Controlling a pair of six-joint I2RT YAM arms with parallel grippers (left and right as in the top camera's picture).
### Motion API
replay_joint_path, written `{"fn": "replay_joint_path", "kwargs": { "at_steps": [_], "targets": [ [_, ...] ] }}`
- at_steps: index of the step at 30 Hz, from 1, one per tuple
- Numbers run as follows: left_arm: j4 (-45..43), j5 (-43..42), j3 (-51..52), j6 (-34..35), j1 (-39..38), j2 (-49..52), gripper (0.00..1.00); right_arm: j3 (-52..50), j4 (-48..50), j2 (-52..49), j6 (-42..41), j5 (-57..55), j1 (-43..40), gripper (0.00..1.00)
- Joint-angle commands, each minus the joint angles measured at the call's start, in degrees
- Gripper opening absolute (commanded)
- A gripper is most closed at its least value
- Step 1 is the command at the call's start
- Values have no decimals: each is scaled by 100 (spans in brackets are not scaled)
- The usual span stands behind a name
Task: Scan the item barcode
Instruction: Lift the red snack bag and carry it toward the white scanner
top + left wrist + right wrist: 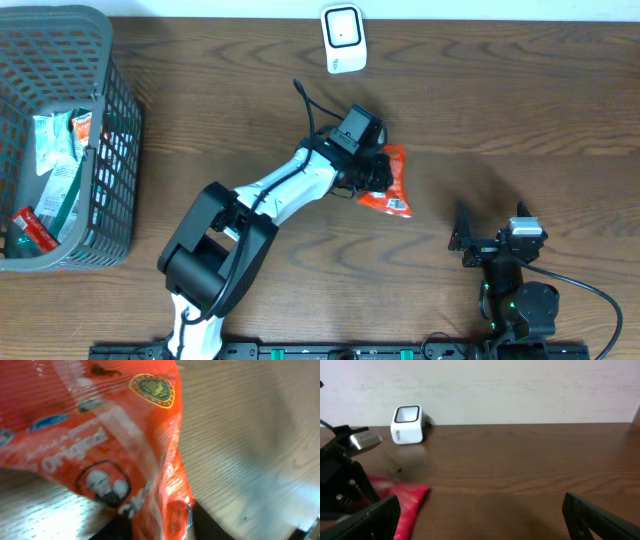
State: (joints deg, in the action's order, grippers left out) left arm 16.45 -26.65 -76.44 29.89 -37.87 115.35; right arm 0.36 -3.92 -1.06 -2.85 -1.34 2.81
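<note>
From above, the left arm stretches out to mid-table [540, 110], and the left gripper [368, 168] holds the left end of a red packet [392, 188] up off the wood. The wrist housing covers the fingers where they hold the packet. The packet's left part is hidden under the gripper. A white scanner [342, 38] stands at the far edge, well apart from the packet. A grey basket [112, 120] at the left edge is partly cut off and holds more packets [55, 150], hard to make out through the mesh. The right gripper [492, 225] rests near the front right, nothing in it. The left wrist view is about half blurred red wrapper, with the word "Original" and a round face logo. Only a dark sliver shows at the bottom edge. In the right wrist view, both fingers stand spread wide at the lower corners, cropped by the frame. The packet's end peeks out beyond the left one, half masked by the other arm, with the scanner far behind.
</note>
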Motion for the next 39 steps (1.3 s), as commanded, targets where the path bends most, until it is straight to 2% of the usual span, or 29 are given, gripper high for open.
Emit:
{"fn": "replay_joint_path", "kwargs": {
  "at_steps": [1, 3, 6, 7, 8, 9, 10, 12, 15, 22, 26, 35, 39],
  "targets": [
    [-28, 35, -61, 13, 63, -39, 67, -4, -17, 24, -96, -55, -42, 99],
    [0, 35, -170, -205, 188, -210, 75, -4, -17, 24, -94, -52, -42, 99],
    [20, 35, -267, -498, 407, -743, 75, -4, -17, 24, -96, -55, -42, 99],
    [107, 35, -267, -669, 426, -892, 57, -4, -17, 24, -96, -55, -42, 99],
    [195, 31, -267, -745, 426, -929, 35, -4, -17, 24, -96, -55, -42, 99],
    [306, 11, -264, -748, 417, -938, 19, -4, -17, 24, -96, -55, -42, 99],
    [411, -81, -262, -804, 409, -925, 9, -4, -17, 24, -96, -55, -42, 99],
    [474, -782, -240, -1193, 382, -763, 7, -4, -17, 24, -96, -55, -42, 99],
    [468, -1311, -238, -1250, 365, -435, 8, -4, -17, 24, -96, -55, -42, 99],
    [560, -1488, -238, -1333, 356, 291, 7, -4, -17, 24, -96, -55, -42, 99],
    [557, -1134, -238, -1659, 356, 522, 8, -4, -17, 24, -96, -52, -42, 99],
    [507, -1108, -376, -1781, 332, -109, 8, -4, -17, 24, -96, -55, -42, 99],
    [522, -1325, -326, -1779, 199, 9, 8, -4, -17, 24, -96, -55, -42, 99]
  ]
}}
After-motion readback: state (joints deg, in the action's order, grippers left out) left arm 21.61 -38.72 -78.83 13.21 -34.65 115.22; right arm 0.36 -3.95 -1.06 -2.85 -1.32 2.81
